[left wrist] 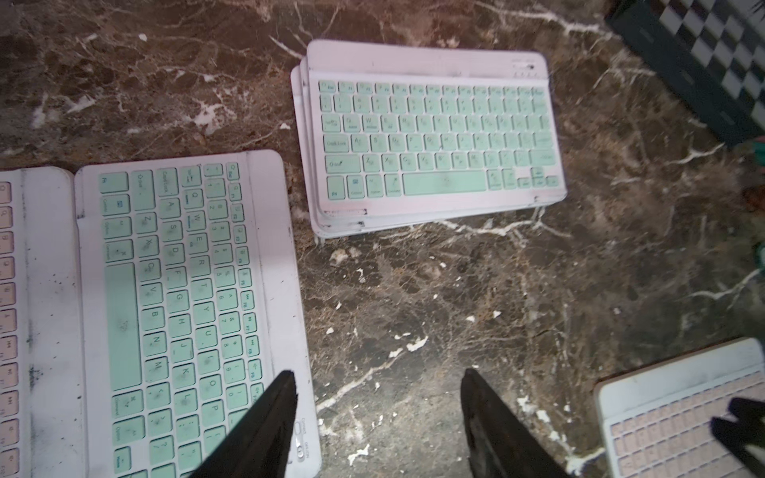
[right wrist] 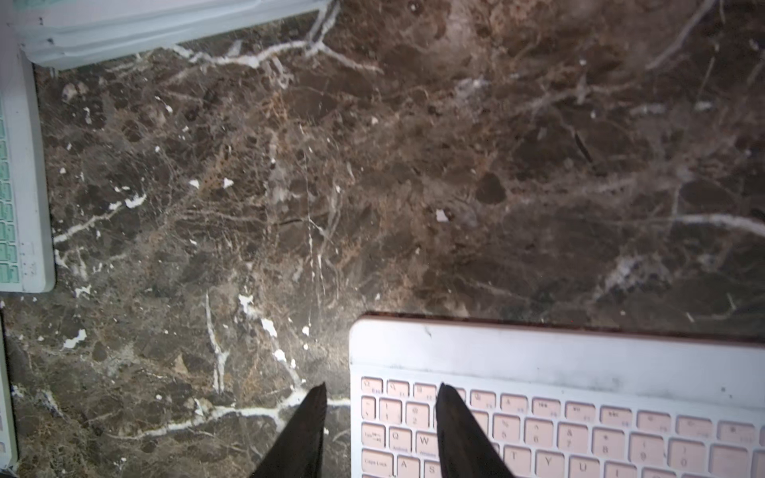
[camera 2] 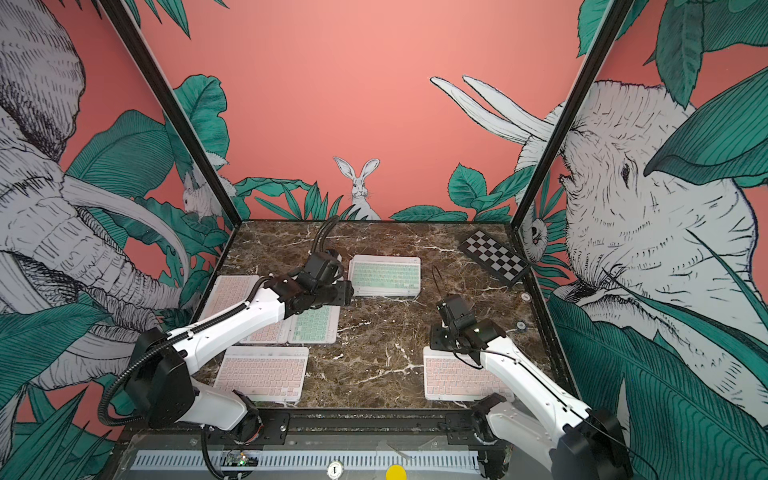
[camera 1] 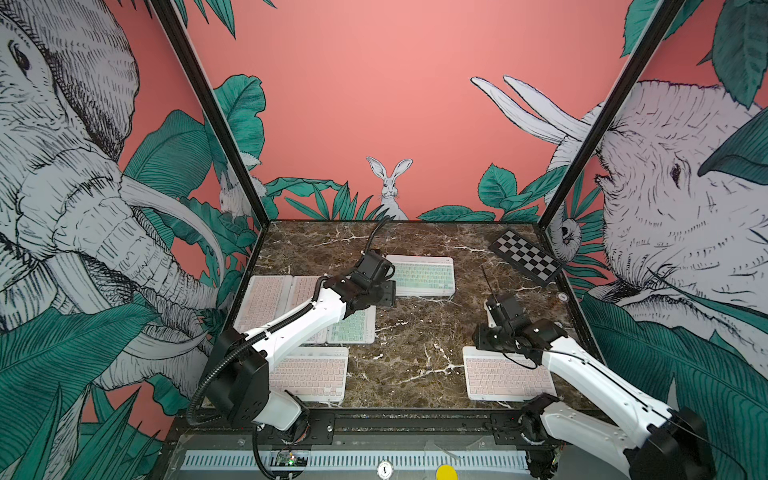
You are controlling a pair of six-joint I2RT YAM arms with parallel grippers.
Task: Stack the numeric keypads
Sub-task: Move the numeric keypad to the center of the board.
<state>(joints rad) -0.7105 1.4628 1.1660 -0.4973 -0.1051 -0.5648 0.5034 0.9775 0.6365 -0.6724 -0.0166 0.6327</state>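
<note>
Several white-framed keypads lie on the marble table (camera 1: 415, 332). A pile of three with a mint-keyed one on top (camera 1: 422, 276) (left wrist: 434, 136) sits at the back centre. A single mint keypad (camera 1: 353, 326) (left wrist: 178, 310) lies beside two pink ones (camera 1: 264, 299) on the left. Another pink one (camera 1: 309, 374) is at the front left. My left gripper (left wrist: 378, 372) (camera 1: 384, 295) hovers open and empty between the single mint keypad and the pile. My right gripper (right wrist: 380, 387) (camera 1: 484, 336) is open astride the left edge of the front-right pink keypad (right wrist: 579, 414) (camera 1: 505, 378), gripping nothing.
A black-and-white checkered board (camera 1: 525, 257) (left wrist: 712, 49) lies at the back right corner. Two small round discs (camera 2: 525, 296) (camera 2: 521, 325) sit near the right wall. Patterned walls close the table on three sides. Bare marble lies between the two arms.
</note>
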